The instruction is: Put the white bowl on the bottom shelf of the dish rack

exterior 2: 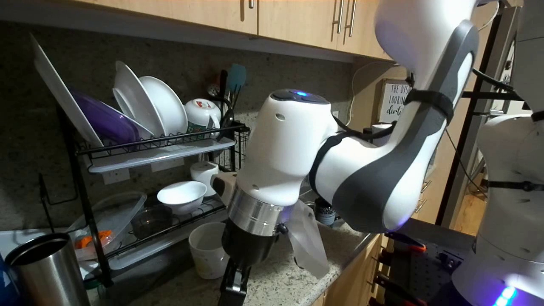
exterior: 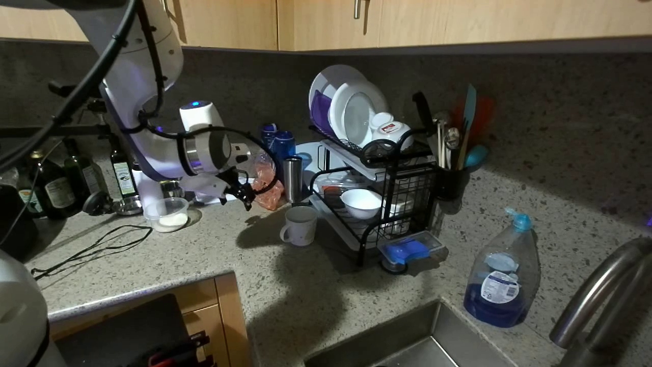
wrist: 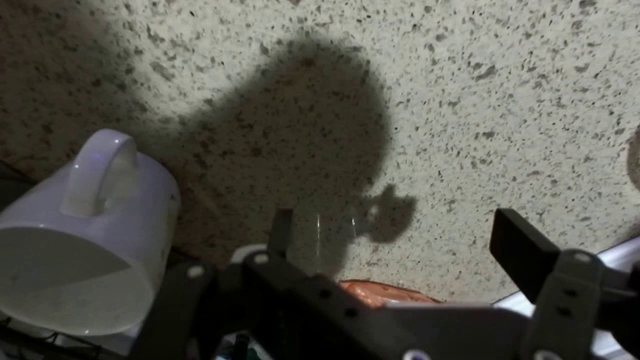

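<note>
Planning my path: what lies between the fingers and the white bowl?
The mug on the counter, then the lower edge of the dish rack holding the white bowl; both exterior views show it.

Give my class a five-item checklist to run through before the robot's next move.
1. Small round white bowl on the bottom shelf of the black wire dish rack: ok.
2. Bowl steady there: cannot tell from stills.
3. Black two-fingered claw open and empty: ok.
4. Claw apart from the white handled mug: ok.
5. Low path from claw to rack unobstructed: probably not ok; the mug stands between on the speckled counter.
</note>
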`<state>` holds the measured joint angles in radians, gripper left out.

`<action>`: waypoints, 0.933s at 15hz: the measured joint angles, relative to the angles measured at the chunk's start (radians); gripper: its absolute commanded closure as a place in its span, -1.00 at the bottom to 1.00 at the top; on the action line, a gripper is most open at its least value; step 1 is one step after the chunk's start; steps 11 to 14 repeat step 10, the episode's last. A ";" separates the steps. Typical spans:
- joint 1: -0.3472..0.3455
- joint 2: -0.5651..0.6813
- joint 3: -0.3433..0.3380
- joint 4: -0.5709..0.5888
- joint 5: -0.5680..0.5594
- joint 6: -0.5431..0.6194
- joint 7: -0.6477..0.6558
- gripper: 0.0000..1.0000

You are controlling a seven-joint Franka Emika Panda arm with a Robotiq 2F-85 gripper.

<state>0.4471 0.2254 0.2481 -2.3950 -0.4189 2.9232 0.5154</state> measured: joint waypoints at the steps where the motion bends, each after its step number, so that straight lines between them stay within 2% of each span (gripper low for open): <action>1: -0.010 -0.015 0.022 0.007 0.055 -0.045 -0.051 -1.00; 4: -0.022 -0.065 0.045 0.037 0.141 -0.168 -0.138 -1.00; 6: -0.025 -0.093 0.040 0.060 0.146 -0.230 -0.142 -1.00; 14: -0.024 -0.090 0.040 0.064 0.146 -0.235 -0.142 -1.00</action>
